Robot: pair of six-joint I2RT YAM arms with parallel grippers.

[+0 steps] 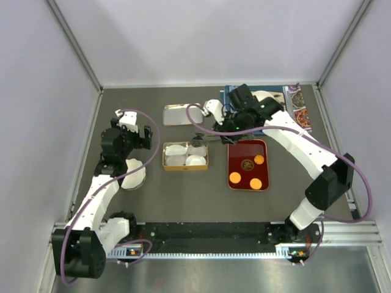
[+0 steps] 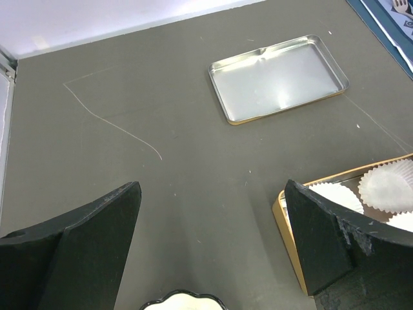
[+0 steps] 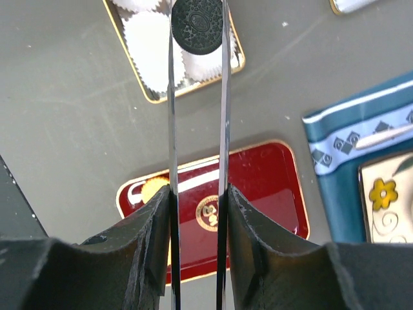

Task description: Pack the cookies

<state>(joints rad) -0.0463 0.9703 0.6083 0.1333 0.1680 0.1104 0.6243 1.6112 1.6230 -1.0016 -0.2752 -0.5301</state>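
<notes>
Nearest me on the left, a white scalloped plate (image 1: pixel 133 174) sits on the table, and my left claw (image 1: pixel 131 137) hangs just beyond it, spread wide and holding nothing. Over on the right, the red tray (image 1: pixel 232 152) has three orange cookies on it: one at its near left (image 1: pixel 235 177), one at its near right (image 1: pixel 255 182) and one toward its far right (image 1: pixel 259 159). The round mark in the tray's middle looks to me like printing, not a cookie. Left of the tray is the gold tin (image 1: pixel 185 168), lined with four white fluted cups (image 1: pixel 176 160), and as far as I can see every cup is bare. My right claw (image 3: pixel 197 13) reaches over the tin's far right corner, holding metal tongs whose thin arms pinch the dark cookie (image 3: pixel 197 26) by its edges, above the cups and not resting in one. Farther back the silver lid (image 1: pixel 183 114) lies flat on its own, and a blue patterned cloth lies at the far right. I judge the packing barely begun: no cookie is in the tin yet, the dark one needs lowering into a cup, and the three orange ones wait on the tray.
</notes>
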